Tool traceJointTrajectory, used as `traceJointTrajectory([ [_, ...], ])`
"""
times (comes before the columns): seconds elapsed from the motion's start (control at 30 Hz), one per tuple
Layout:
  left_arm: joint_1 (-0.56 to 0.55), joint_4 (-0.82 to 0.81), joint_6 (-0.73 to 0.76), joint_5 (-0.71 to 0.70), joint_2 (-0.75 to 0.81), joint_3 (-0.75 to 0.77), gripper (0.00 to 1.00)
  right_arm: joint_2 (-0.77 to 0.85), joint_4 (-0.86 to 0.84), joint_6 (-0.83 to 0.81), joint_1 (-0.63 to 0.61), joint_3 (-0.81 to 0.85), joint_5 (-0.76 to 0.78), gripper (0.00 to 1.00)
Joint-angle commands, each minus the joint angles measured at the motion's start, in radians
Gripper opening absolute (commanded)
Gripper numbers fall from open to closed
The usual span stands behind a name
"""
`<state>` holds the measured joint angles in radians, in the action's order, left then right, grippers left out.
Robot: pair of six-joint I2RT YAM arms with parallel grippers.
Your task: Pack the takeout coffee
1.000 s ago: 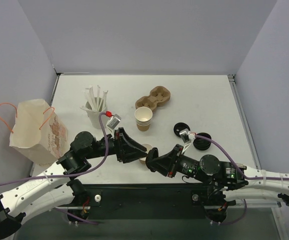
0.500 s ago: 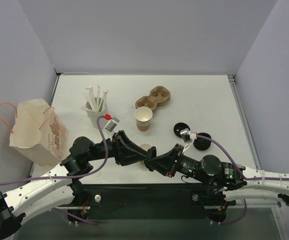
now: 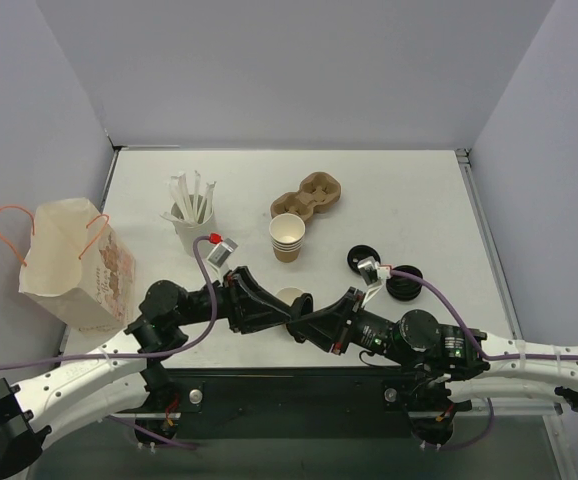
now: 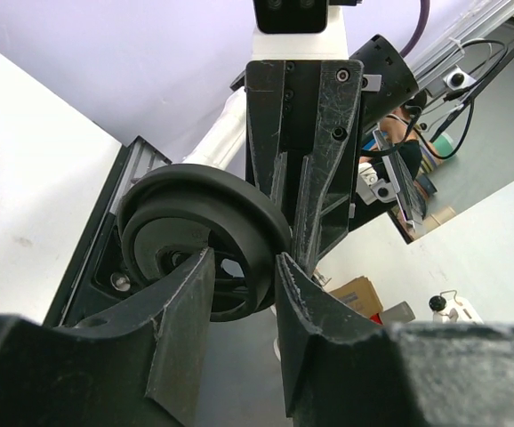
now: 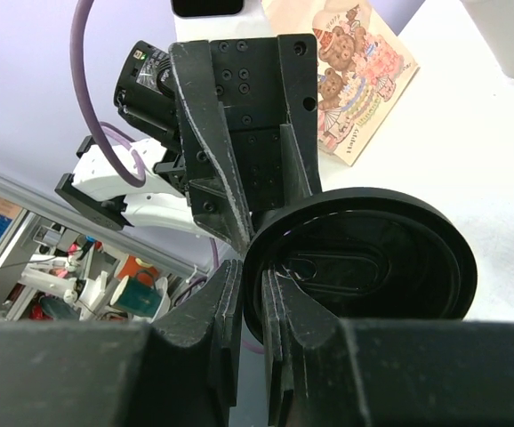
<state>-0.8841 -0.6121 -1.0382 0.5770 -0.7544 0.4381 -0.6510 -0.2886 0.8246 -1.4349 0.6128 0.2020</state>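
Near the table's front edge my two grippers meet nose to nose. The right gripper (image 5: 250, 276) is shut on the rim of the round black lid (image 5: 373, 258), holding it on edge. In the left wrist view that lid (image 4: 195, 213) stands between the fingers of my left gripper (image 4: 244, 267), whose jaws are still apart around its rim. From above, the left gripper (image 3: 295, 310) and right gripper (image 3: 307, 322) overlap. The single tan cup (image 3: 291, 295) stands just behind them, mostly hidden.
A paper bag (image 3: 69, 262) with orange handles stands at the table's left edge. A white cup of stirrers (image 3: 191, 215), a stack of tan cups (image 3: 287, 237) and a cardboard carrier (image 3: 307, 195) are farther back. Loose black lids (image 3: 387, 280) lie to the right.
My left gripper has stayed close to the right gripper, and its jaws have narrowed around the lid. The right gripper has barely moved, still holding the lid.
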Motion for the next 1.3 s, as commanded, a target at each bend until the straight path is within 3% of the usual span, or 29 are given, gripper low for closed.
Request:
traceJointTrajectory([
  [0.0, -0.013, -0.144, -0.040, -0.003, -0.017, -0.005, 0.39, -0.012, -0.080, -0.007, -0.007, 0.007, -0.001, 0.08],
  [0.13, -0.016, -0.182, -0.062, -0.005, -0.031, -0.013, 0.25, -0.015, -0.066, -0.004, -0.007, 0.010, 0.000, 0.10],
  [0.27, -0.016, -0.227, -0.098, -0.019, -0.026, -0.022, 0.01, -0.007, -0.041, 0.001, -0.007, 0.010, 0.014, 0.17],
  [0.47, -0.015, -0.172, -0.070, -0.055, 0.021, -0.012, 0.00, 0.043, 0.034, 0.016, -0.007, -0.001, 0.068, 0.33],
  [0.63, -0.015, 0.116, 0.055, -0.117, 0.072, 0.050, 0.00, 0.120, 0.152, 0.044, -0.007, -0.008, 0.125, 0.59],
  [0.77, -0.015, 0.585, 0.286, -0.273, 0.086, 0.213, 0.00, 0.174, 0.284, 0.073, -0.007, 0.002, 0.168, 0.77],
  [0.9, -0.016, 0.921, 0.450, -0.483, 0.063, 0.368, 0.00, 0.175, 0.524, 0.116, -0.007, 0.039, 0.237, 0.91],
  [0.97, -0.019, 1.058, 0.515, -0.554, 0.030, 0.418, 0.00, 0.160, 0.628, 0.145, -0.007, 0.061, 0.273, 0.94],
  [1.13, -0.065, 1.204, 0.547, -0.735, -0.117, 0.530, 0.00, 0.136, 0.775, 0.191, -0.004, 0.074, 0.329, 0.97],
  [1.27, -0.231, 1.328, 0.521, -0.957, -0.223, 0.606, 0.00, 0.128, 0.853, 0.215, -0.004, 0.068, 0.359, 0.99],
])
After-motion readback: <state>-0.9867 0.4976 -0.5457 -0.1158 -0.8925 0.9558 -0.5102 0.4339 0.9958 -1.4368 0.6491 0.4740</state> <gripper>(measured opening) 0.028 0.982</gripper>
